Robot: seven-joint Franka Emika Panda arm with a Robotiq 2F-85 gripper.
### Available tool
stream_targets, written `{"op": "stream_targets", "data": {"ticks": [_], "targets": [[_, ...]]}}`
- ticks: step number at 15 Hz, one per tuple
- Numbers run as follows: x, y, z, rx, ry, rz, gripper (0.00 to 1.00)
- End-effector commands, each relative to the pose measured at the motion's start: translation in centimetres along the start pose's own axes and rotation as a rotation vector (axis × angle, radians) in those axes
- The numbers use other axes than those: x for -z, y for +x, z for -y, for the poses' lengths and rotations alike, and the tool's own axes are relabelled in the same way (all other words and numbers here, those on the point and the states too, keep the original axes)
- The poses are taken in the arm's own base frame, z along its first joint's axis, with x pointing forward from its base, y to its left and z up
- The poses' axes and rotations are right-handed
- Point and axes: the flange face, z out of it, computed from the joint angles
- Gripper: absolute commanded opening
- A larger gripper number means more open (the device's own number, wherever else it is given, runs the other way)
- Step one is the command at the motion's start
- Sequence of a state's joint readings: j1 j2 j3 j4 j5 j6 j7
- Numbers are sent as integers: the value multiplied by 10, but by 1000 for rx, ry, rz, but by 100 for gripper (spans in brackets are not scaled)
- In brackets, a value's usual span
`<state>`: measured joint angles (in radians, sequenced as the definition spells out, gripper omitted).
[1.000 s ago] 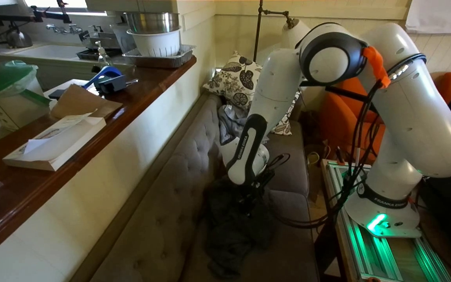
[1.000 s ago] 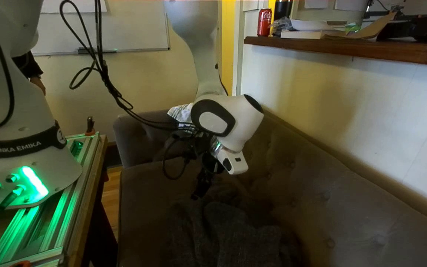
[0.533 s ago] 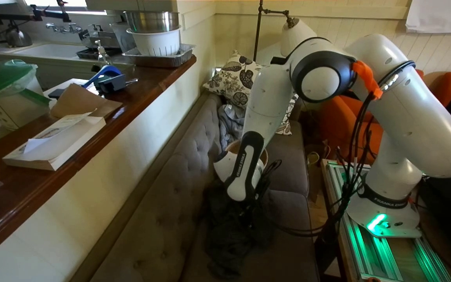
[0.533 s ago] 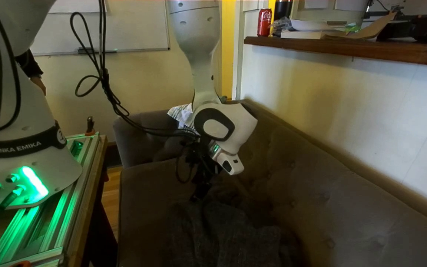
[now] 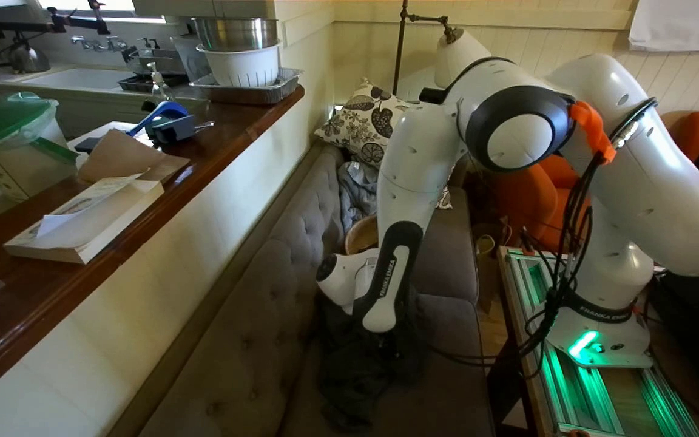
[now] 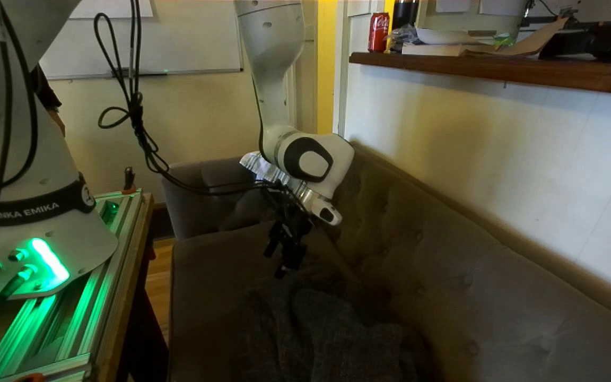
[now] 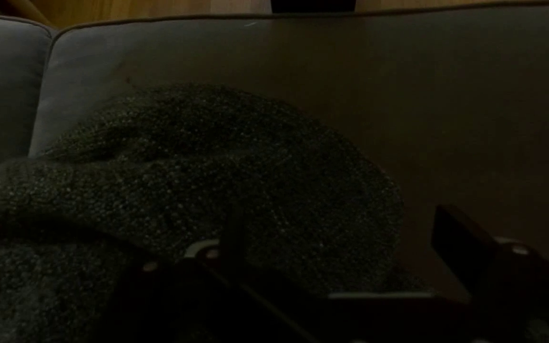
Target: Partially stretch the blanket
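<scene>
In an exterior view, a round tan bowl (image 5: pixel 359 235) is being partly hidden by the white arm (image 5: pixel 407 188). In the wrist view, the black pincer (image 7: pixel 339 214) is being held spread; toward its nine o'clock, the wrinkled dark grey-olive cloth blanket (image 7: pixel 198 157) is being borne by a grey fabric sofa (image 7: pixel 446 95).

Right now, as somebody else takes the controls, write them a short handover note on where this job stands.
Claw: the black two-fingered claw is open, holding nothing, near the edge of the dark grey, coarse cloth blanket; contact unclear.
Where: the blanket lies wrinkled in folds on the grey-brown, button-tufted fabric sofa.
Done: no flattened or drawn-out stretch shows.
Left: probably grip a free edge and pull the blanket partway out.
</scene>
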<state>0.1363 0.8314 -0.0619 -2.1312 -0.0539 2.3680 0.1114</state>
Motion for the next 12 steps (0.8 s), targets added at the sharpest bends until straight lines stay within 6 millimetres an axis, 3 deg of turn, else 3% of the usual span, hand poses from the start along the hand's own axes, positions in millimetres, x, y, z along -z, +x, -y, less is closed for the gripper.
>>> {"op": "stream_targets", "data": {"ticks": [1, 6, 12], "targets": [[0, 1, 1, 1, 1, 2, 100], [9, 17, 11, 161, 35, -143, 100], [9, 17, 15, 152, 36, -139, 100]]}}
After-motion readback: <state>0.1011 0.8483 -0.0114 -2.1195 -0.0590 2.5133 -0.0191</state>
